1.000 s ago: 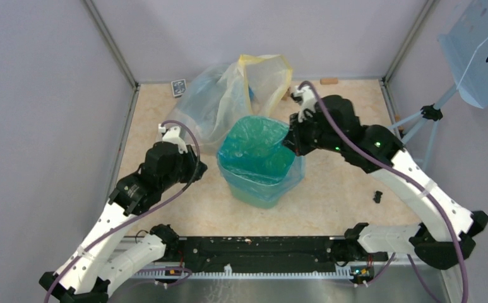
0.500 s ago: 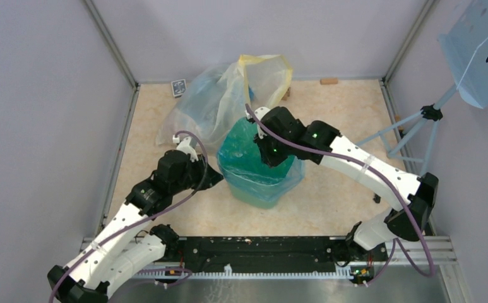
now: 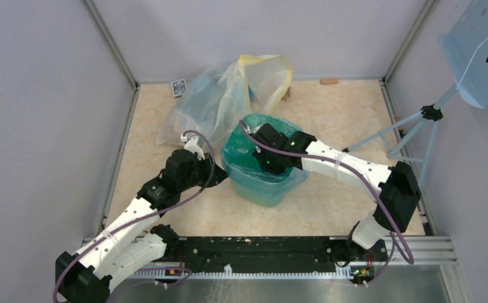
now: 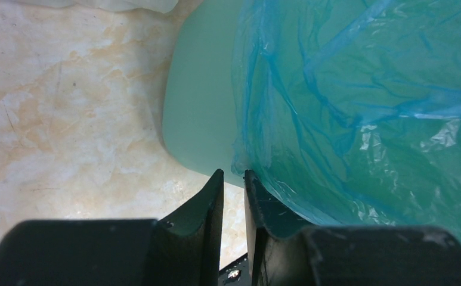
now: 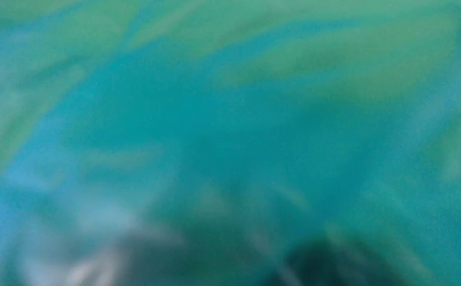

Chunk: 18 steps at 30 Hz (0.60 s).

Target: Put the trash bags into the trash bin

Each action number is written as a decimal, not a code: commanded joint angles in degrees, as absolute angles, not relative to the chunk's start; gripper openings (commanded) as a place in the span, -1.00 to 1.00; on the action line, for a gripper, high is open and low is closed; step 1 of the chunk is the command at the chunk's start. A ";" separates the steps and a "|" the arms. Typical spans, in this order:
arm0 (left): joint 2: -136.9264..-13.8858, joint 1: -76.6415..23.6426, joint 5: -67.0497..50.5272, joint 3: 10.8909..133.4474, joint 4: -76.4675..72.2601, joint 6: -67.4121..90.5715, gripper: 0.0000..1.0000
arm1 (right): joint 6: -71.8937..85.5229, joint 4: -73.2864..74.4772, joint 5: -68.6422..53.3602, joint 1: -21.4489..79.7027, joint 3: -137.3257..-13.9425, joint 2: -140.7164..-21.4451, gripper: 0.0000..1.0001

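The mint-green trash bin stands mid-floor. The blue trash bag lines it, its edge draped over the rim and down the outer walls. My right gripper reaches down inside the bin; its fingers are hidden, and the right wrist view shows only blurred blue-green plastic. My left gripper is low at the bin's left side. In the left wrist view its jaws are almost together with nothing between them. They sit just short of the bare bin wall, at the bag's hanging edge.
A large clear-and-yellowish sack lies behind the bin, touching it. A small blue card pack and a brown block lie by the back wall. A light blue perforated panel on a stand is at the right. Walls enclose the floor.
My right arm swung left from the bin's right rim and dipped into the bin. My left gripper moved right, up to the bin's left wall.
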State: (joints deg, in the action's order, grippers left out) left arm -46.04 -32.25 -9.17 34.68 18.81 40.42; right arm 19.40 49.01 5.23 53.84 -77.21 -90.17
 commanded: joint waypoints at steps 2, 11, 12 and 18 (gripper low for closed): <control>-47.59 -32.05 -9.20 34.10 13.24 38.01 -0.53 | 23.26 45.05 6.01 52.96 -75.12 -91.74 -1.00; -49.34 -32.02 -10.21 34.09 11.55 35.83 -0.55 | 23.56 38.75 2.80 50.08 -70.75 -96.18 -1.00; -49.47 -32.04 -10.59 34.17 11.44 35.52 -0.55 | 23.57 38.27 2.89 50.03 -70.43 -96.76 -1.00; -50.65 -32.02 -11.27 34.64 10.76 34.75 -0.56 | 23.64 35.62 2.50 49.15 -69.35 -100.96 -1.00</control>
